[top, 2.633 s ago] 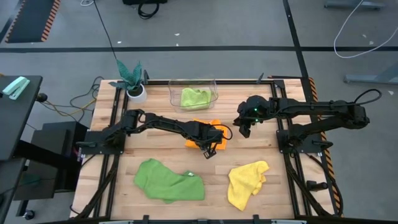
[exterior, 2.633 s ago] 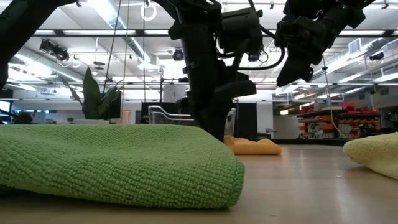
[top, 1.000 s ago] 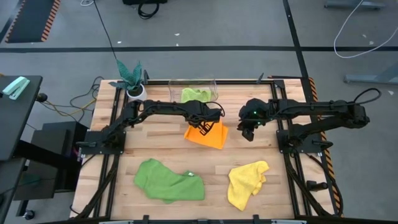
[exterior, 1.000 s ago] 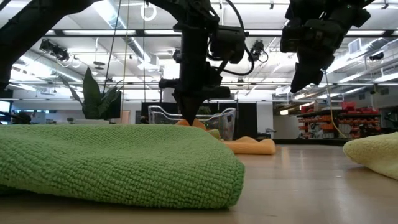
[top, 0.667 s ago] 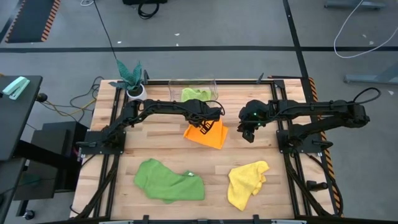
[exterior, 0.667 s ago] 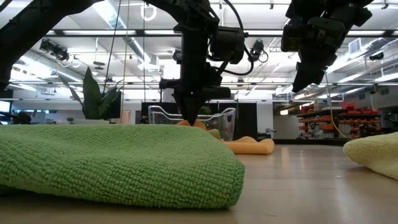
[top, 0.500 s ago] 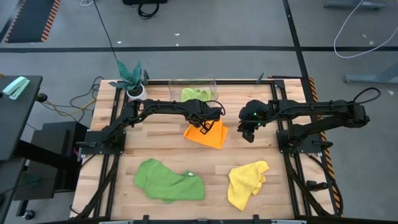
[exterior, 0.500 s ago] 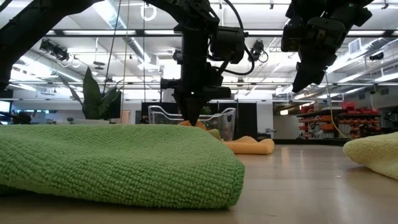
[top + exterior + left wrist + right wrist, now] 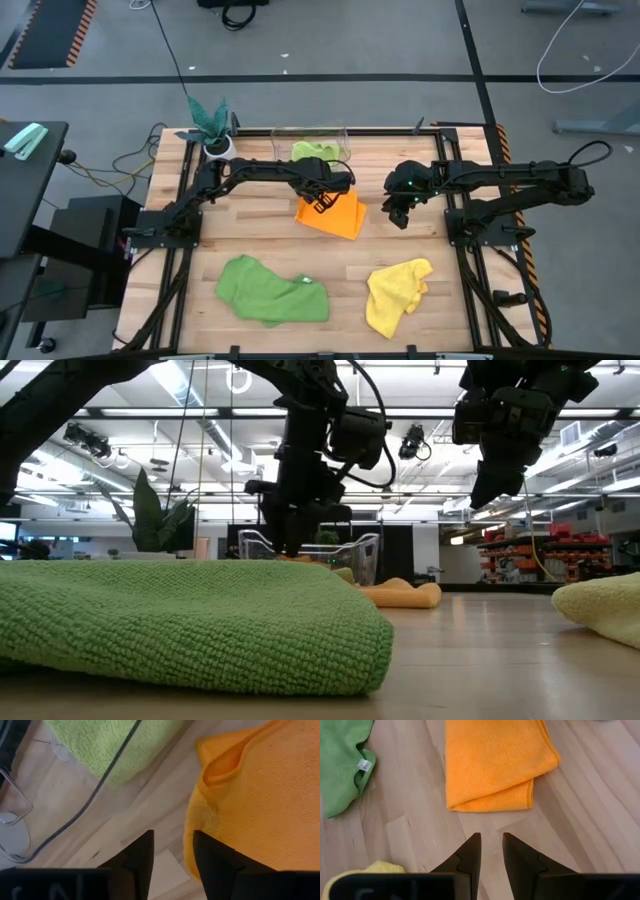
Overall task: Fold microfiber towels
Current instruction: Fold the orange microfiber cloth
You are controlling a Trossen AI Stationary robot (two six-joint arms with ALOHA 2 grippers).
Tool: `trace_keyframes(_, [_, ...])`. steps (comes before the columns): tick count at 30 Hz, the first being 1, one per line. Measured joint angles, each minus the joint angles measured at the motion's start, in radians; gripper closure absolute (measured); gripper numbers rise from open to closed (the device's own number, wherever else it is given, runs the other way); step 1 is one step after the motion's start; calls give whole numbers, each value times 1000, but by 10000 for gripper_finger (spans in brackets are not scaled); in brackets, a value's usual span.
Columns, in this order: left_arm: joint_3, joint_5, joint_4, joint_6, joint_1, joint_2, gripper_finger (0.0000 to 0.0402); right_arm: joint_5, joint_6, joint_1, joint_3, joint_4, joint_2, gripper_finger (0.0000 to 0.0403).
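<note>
High view: orange towel lies folded mid-bench, left tool slightly parted and empty at its far edge, right tool nearly closed, empty, alongside; darker green towel and yellow towel lie rumpled, unfolded.

A large workshop hall: ceiling strip lights, storage racks behind.

2 black jointed arms, loose black cables, green LED on right arm, tapered dark fingers
</note>
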Motion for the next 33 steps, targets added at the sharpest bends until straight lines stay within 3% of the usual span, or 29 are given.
trace_keyframes(10, [0,-45,15,-1,3,-94,245,4,10,0,-1,5,28,315])
trace_keyframes(19, [1,-47,25,-4,-50,-174,260,-2,101,-34,-1,144,173,315])
trace_keyframes(33, [1,-152,12,-27,-146,-253,262,-194,235,-238,-1,372,391,315])
